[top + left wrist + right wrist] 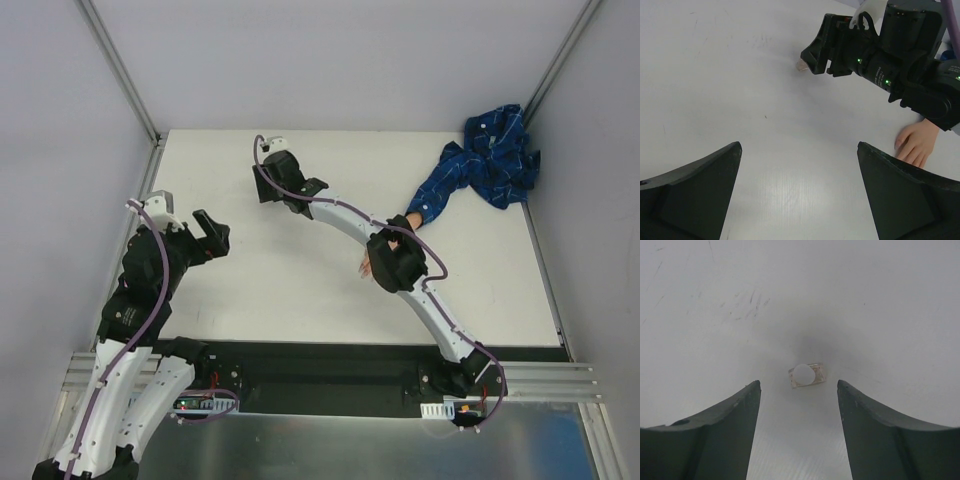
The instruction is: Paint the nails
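Mannequin hand (917,142) lying on the table (300,290), partly under the right arm; the nails (903,154) at its fingertips are too small to resolve. Right tool (799,384), well left of the hand, jaws apart astride a small clear bottle (807,375), not touching it. Left tool (799,145), farther left of the hand, spread wide, empty

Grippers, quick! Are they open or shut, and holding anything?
Left gripper: open, holding nothing.
Right gripper: open, holding nothing; the small clear bottle sits between its tips, untouched.
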